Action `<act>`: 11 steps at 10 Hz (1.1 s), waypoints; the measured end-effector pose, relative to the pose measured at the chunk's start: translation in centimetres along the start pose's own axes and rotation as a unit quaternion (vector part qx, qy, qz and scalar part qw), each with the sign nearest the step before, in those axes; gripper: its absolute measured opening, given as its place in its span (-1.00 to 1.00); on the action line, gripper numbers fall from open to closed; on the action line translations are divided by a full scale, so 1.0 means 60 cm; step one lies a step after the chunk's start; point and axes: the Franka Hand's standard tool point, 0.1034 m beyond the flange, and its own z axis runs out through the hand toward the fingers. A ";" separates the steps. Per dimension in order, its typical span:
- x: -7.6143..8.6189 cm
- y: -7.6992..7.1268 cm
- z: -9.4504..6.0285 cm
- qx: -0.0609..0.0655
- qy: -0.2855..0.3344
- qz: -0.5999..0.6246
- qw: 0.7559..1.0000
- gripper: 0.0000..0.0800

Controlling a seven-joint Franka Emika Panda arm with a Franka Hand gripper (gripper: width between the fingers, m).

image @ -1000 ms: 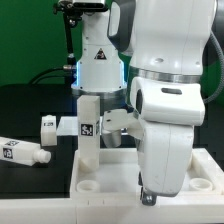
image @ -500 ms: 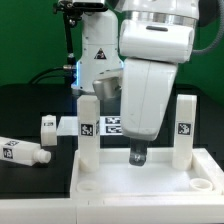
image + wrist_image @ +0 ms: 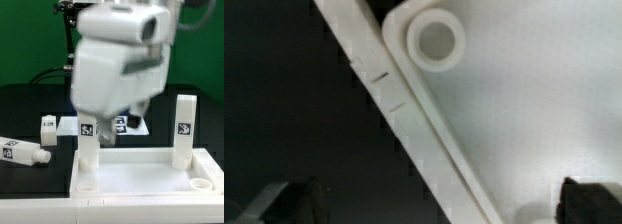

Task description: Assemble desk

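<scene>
Tabletop: the white square tabletop [image 3: 140, 172] lies flat and tray-side up on the black table [image 3: 30, 105], with a round socket showing in each near corner.
Standing legs: one leg [image 3: 88, 142] stands upright in the tabletop's far corner on the exterior view's left. A second leg [image 3: 184, 128] stands upright in the far corner on the exterior view's right. Both have their long axis vertical and a tag facing the camera.
Loose legs: a third leg [image 3: 20, 152] lies on its side off the tabletop toward the exterior view's left, its long axis slanting across the table. A shorter-looking tagged white piece [image 3: 47, 127] sits beyond it, and its axis is hard to read.
Marker board: the marker board [image 3: 128, 123] lies flat just behind the tabletop's far edge, between the two standing legs.
In the way: the blurred white robot arm [image 3: 120, 60] hangs over the tabletop's far side, hiding the top of the left standing leg but not the claw's fingers in that view.
Claw: in the wrist view the gripper [image 3: 438, 200] is spread wide, with one dark fingertip [image 3: 287, 200] over the table and the other [image 3: 592, 195] over the tray floor. It holds nothing.
Tabletop relative to claw: directly beneath, with the tabletop's rim [image 3: 393, 100] running between the fingertips and a corner socket [image 3: 438, 40] near.
</scene>
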 end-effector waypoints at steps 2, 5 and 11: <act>-0.077 0.004 -0.052 0.003 -0.004 0.046 0.999 0.62; -0.104 -0.003 -0.048 0.010 -0.007 0.178 0.984 0.62; -0.210 -0.050 -0.037 0.074 0.006 0.389 0.918 0.62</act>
